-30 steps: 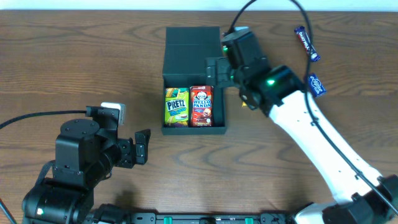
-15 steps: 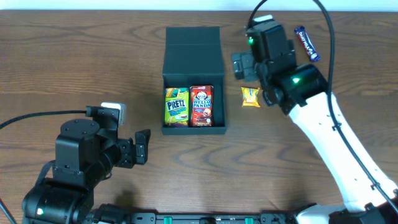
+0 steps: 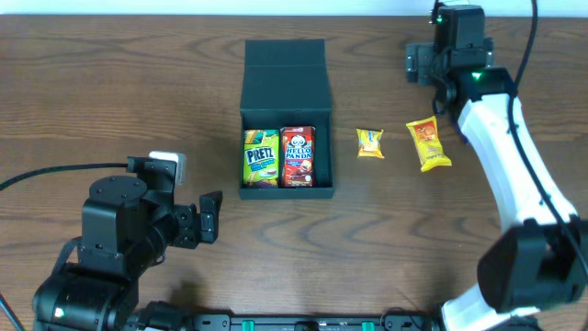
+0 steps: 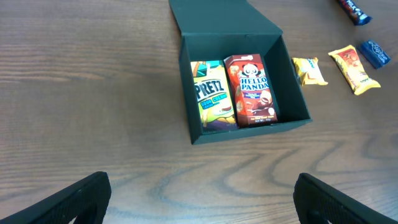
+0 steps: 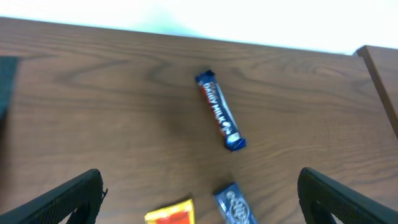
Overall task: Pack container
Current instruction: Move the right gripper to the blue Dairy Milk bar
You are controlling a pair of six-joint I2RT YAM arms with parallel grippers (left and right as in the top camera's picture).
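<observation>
matte dark green container (image 4: 249,132) looks stiff and light; take its flap lid (image 4: 217,15) by the free edge. your left claw (image 4: 202,199) and right claw (image 5: 199,193) gape, empty.

Left arm (image 3: 115,234) all black, black cable (image 3: 55,170) – right arm (image 3: 503,138) white-linked, black wrist, green light (image 3: 477,76)

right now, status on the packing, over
Left tool, right tool open, empty. Container open, Pretz box, Hello Panda box inside. Loose outside: small yellow packet, orange packet, blue packet, Dairy Milk bar. Nothing blocking.
</observation>
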